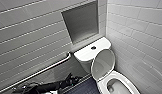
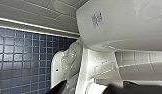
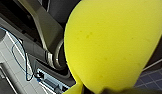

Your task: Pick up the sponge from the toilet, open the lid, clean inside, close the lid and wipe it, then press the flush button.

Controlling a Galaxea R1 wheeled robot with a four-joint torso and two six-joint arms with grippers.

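The white toilet (image 1: 114, 80) stands in the corner with its oval lid (image 1: 103, 63) raised and leaning back against the tank (image 1: 84, 53). The open bowl (image 1: 120, 86) shows below the lid. A round flush button (image 1: 93, 47) sits on the tank top. The bright yellow sponge (image 3: 112, 45) looms close in the right wrist view, pinched at its narrow end by my right gripper (image 3: 97, 89). My left arm comes in low at the left, and its gripper (image 1: 70, 79) stands open beside the toilet's base. The left wrist view looks at the toilet's glossy underside (image 2: 122, 25).
A metal grab bar (image 1: 42, 71) runs along the grey tiled wall on the left. A flat grey panel sits above the tank. White tiled wall (image 1: 142, 37) closes in the right side. The floor is dark blue mosaic tile (image 2: 22, 57).
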